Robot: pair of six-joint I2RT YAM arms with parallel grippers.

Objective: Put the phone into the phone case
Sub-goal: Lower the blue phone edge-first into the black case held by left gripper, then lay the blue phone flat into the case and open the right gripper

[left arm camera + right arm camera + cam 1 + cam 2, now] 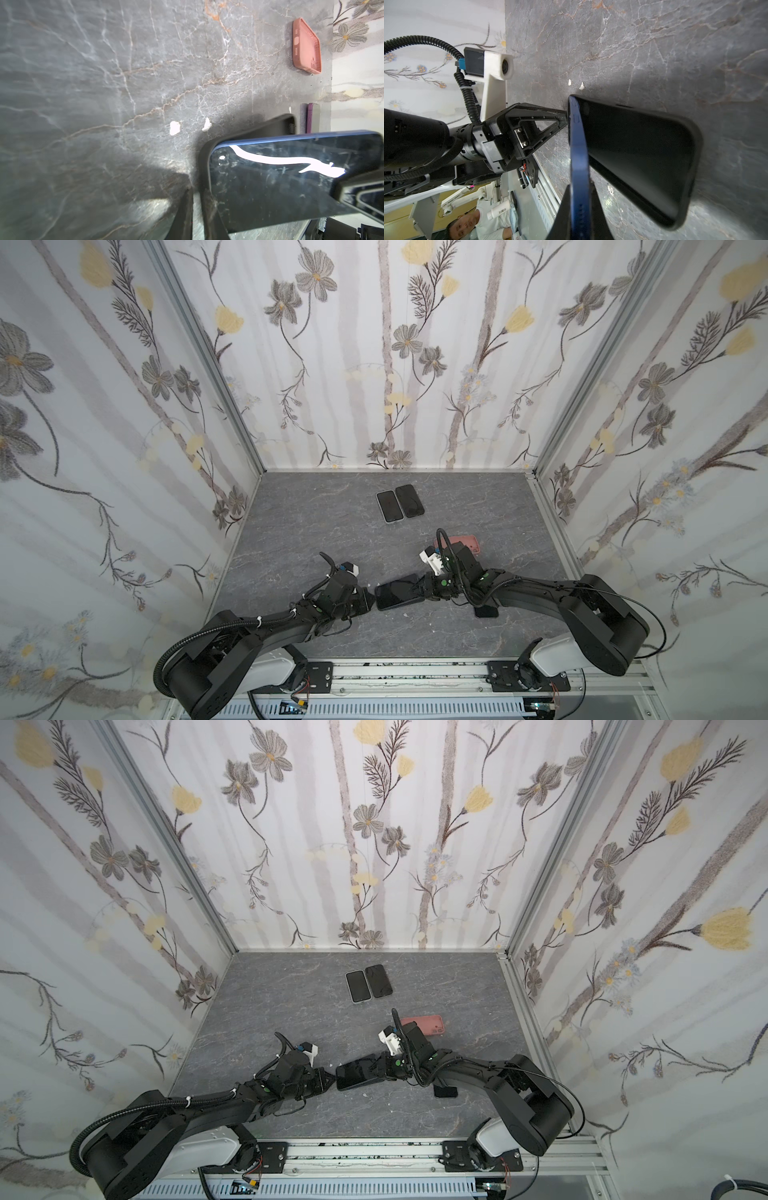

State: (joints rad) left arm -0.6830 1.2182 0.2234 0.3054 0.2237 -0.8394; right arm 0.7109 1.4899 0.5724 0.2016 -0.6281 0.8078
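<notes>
Right gripper (pixel 420 591) clamps the blue phone (pixel 397 593) by one end, tilted over the black phone case (pixel 643 155) at lower centre in both top views; left gripper (pixel 371 600) meets the case's end, grip unclear.

Floral-papered walls (pixel 395 364) surround a grey marbled tabletop (pixel 316 531).

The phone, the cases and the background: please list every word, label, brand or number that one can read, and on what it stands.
No text can be read in any view.
White bottle behind the table, right wrist view: a label with a barcode, too small to read.
Blue phone, black case, pink case: no print or logo shows.
</notes>
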